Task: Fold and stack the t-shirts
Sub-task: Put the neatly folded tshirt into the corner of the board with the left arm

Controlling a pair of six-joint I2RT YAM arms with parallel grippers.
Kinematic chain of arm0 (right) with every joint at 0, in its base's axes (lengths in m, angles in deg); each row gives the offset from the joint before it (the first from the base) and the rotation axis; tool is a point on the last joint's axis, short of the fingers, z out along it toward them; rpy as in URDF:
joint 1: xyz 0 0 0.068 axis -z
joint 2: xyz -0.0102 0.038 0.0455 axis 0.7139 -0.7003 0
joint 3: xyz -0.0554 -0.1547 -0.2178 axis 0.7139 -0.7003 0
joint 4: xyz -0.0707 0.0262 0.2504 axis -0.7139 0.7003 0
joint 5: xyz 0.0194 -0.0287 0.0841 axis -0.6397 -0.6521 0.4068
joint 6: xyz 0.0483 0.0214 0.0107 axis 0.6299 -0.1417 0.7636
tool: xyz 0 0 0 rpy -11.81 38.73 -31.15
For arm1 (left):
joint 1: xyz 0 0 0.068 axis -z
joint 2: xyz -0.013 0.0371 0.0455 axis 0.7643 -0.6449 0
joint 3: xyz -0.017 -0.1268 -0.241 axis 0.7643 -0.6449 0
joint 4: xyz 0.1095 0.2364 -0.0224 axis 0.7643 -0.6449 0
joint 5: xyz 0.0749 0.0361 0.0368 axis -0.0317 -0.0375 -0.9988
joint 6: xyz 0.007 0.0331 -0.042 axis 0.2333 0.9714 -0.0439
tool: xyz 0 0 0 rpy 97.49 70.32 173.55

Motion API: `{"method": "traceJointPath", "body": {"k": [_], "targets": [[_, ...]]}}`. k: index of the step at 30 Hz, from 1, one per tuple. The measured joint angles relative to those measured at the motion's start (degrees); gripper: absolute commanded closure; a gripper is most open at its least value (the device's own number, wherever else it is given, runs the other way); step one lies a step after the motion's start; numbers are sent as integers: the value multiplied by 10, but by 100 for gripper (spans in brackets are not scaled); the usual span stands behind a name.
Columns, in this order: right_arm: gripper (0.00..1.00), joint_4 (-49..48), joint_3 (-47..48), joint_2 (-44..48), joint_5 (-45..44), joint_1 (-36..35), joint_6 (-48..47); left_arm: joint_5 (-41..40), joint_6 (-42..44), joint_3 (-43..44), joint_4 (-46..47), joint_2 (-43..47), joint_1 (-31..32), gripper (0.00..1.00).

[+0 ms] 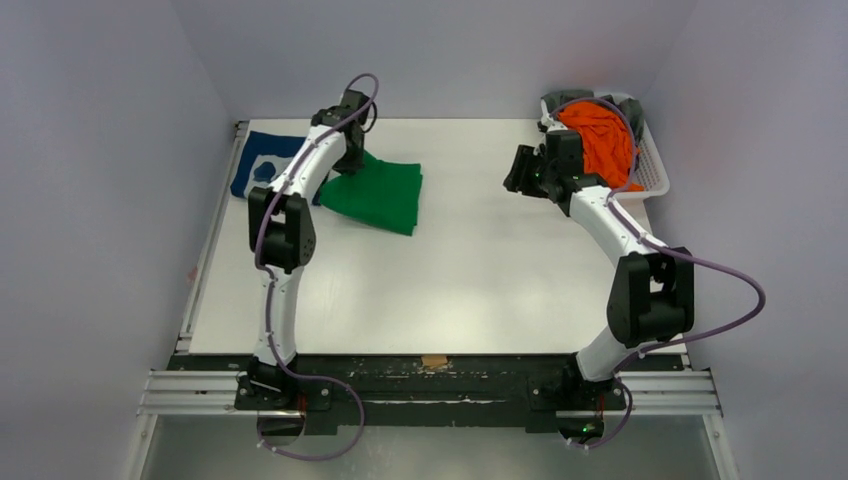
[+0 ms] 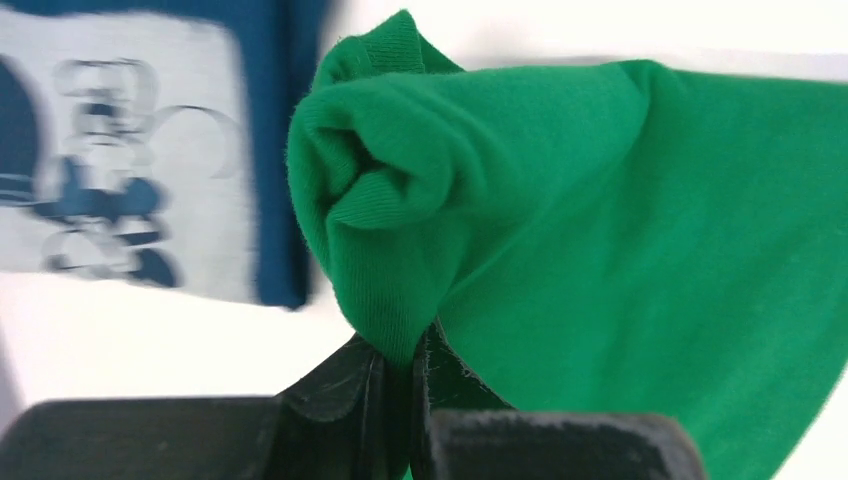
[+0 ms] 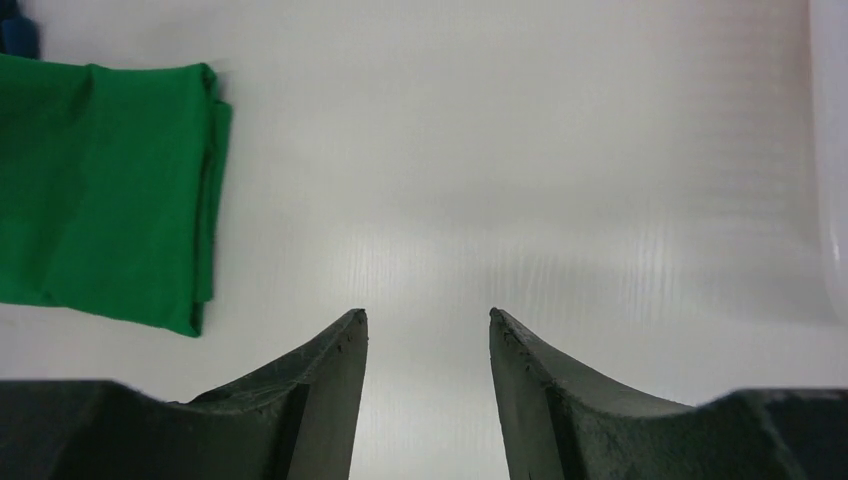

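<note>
At the far left of the table (image 1: 480,280), the left gripper (image 2: 400,355) pinches a corner of the folded green t-shirt (image 1: 385,195) — likely to drag it onto the navy t-shirt (image 1: 262,165) (just beside) — while the right gripper (image 3: 428,325) hangs agape, empty.

The left arm (image 1: 280,310) and right arm (image 1: 600,212) share one build: glossy white tubular links joined by boxy black joint housings. A thin lilac cable (image 1: 742,300) runs along each arm from its base, standing off in loose loops. Each base is a black bracket (image 1: 262,388). The left gripper (image 2: 398,365) and right gripper (image 3: 428,320) have matt black jaws, curved and tapering to thin tips, with a fine-grained surface. A row of small pits marks the inner edges of the right pair.
</note>
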Motion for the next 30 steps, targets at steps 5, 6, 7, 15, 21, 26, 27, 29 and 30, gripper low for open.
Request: {"method": "traceJointPath", "body": {"k": [5, 6, 7, 15, 21, 26, 27, 29, 30], "targets": [[52, 0, -5, 4, -30, 0, 1, -61, 79, 0, 3, 33, -37, 100], [52, 0, -5, 4, -34, 0, 0, -73, 93, 1, 5, 38, -43, 100], [51, 0, -5, 4, -36, 0, 0, -84, 108, 4, 6, 41, -48, 100], [51, 0, -6, 4, -47, 0, 0, -110, 182, 44, 16, 53, -68, 100], [50, 0, -6, 4, -47, 0, 0, -132, 229, 83, 31, 66, -76, 100], [50, 0, -6, 4, -47, 0, 0, -146, 257, 101, 41, 68, -82, 100], [50, 0, -6, 4, -46, 0, 0, -148, 260, 103, 43, 68, -84, 100], [49, 0, -6, 4, -44, 0, 0, -149, 265, 104, 46, 69, -87, 100], [49, 0, -6, 4, -44, 0, 0, -149, 267, 104, 47, 69, -89, 100]]}}
